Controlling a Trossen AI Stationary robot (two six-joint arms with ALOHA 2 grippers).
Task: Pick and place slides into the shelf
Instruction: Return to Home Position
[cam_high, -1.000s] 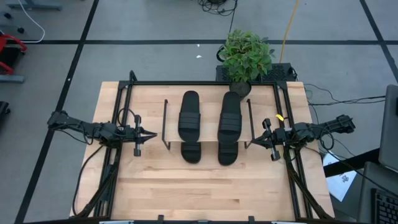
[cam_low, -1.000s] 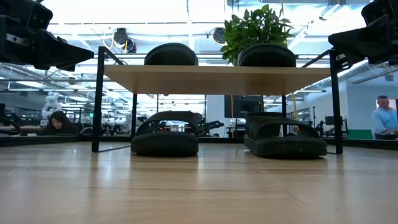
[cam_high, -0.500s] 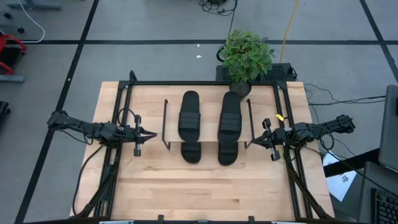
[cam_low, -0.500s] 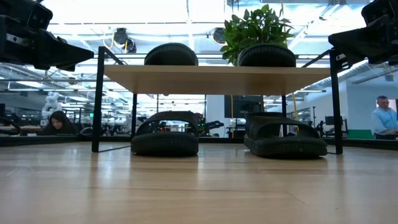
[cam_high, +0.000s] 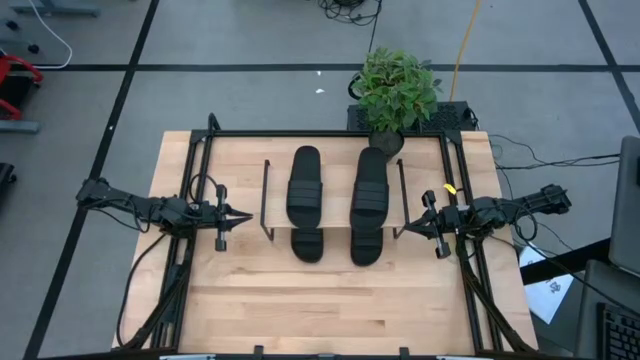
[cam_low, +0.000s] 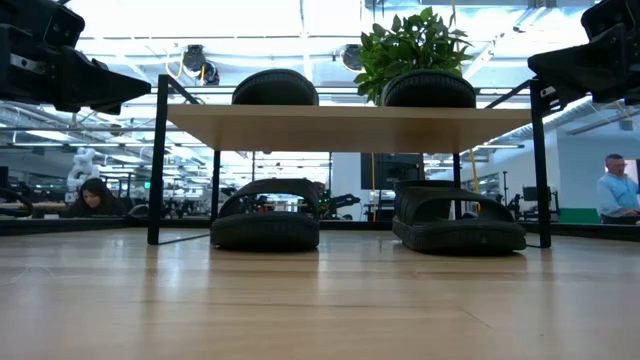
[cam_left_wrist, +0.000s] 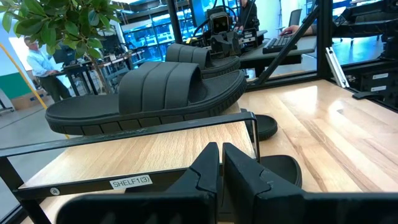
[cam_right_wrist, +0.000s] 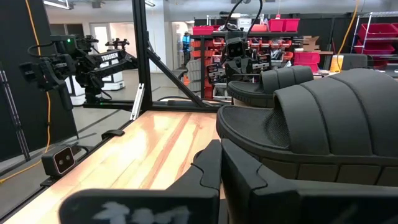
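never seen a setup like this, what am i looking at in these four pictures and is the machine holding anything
This is a robot with two dark arms working at a wooden table. Each arm ends in a two-finger gripper.

One picture looks straight down from above. One looks level across the tabletop. The other two come from cameras on the arms' wrists, so each shows its own arm's fingers up close.

From above, the left gripper sits to the left of the shelf and the right gripper to its right. Both are shut and hold nothing.

The shelf is a small wooden board on a thin black frame. Two black slides rest on top of it, and two more lie on the table underneath. A potted plant stands at the table's far edge.
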